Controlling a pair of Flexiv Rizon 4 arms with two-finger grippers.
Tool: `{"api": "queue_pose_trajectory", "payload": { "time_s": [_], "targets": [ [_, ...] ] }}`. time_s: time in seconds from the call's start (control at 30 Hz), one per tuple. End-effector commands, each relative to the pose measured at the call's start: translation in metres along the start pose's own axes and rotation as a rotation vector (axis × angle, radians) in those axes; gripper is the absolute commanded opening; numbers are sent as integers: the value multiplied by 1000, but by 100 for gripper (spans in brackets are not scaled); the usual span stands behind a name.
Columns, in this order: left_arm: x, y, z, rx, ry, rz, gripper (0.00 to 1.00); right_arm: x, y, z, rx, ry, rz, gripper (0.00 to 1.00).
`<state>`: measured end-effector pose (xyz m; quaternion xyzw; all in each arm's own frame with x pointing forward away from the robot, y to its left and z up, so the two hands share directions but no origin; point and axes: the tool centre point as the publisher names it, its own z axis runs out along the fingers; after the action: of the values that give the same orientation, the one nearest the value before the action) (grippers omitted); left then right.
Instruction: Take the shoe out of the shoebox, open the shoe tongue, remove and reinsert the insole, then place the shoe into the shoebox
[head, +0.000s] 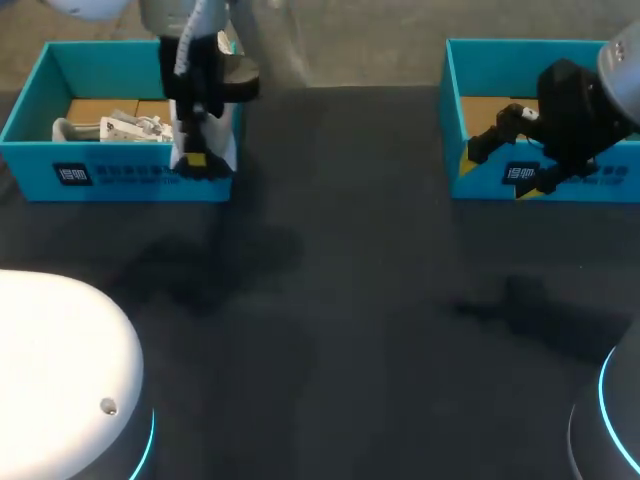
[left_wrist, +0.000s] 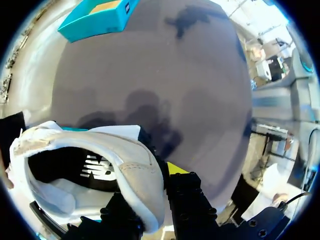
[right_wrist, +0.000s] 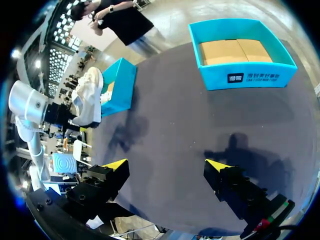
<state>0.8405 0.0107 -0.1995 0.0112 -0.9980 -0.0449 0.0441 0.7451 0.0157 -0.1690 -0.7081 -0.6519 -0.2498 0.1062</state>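
My left gripper (head: 196, 158) is shut on a white shoe (head: 224, 146), which is held about level at the right end of the left blue shoebox (head: 40, 165). In the left wrist view the fingers clamp the heel collar of the shoe (left_wrist: 132, 167), one inside and one outside; the left gripper (left_wrist: 152, 181) shows one yellow tip. The dark insole is visible inside. My right gripper (head: 500, 165) hovers open and holding nothing over the front wall of the right blue shoebox (head: 455, 120). From the right wrist, the right gripper (right_wrist: 167, 167) stands wide above the dark table, well short of that box (right_wrist: 250, 77).
A second white item, seemingly a shoe (head: 120, 128), lies in the left box. The right box shows only its cardboard floor (right_wrist: 232, 50). The dark table (head: 330, 300) stretches between and in front of both boxes. The arms' white bases stand at the near corners.
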Motion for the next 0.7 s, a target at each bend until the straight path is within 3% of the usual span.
{"api": "queue_pose_trajectory", "payload": {
  "time_s": [0.03, 0.3, 0.43, 0.7],
  "targets": [
    [-10, 26, -5, 12, -18, -12, 0, 1, 0, 1, 0, -2, 2, 100],
    [-40, 77, -9, 26, -26, -74, 0, 1, 0, 1, 0, -2, 2, 100],
    [-56, 99, -13, 95, -18, -151, 0, 1, 0, 1, 0, -2, 2, 100],
    [-56, 99, -13, 95, -18, -151, 0, 1, 0, 1, 0, -2, 2, 100]
  ]
}}
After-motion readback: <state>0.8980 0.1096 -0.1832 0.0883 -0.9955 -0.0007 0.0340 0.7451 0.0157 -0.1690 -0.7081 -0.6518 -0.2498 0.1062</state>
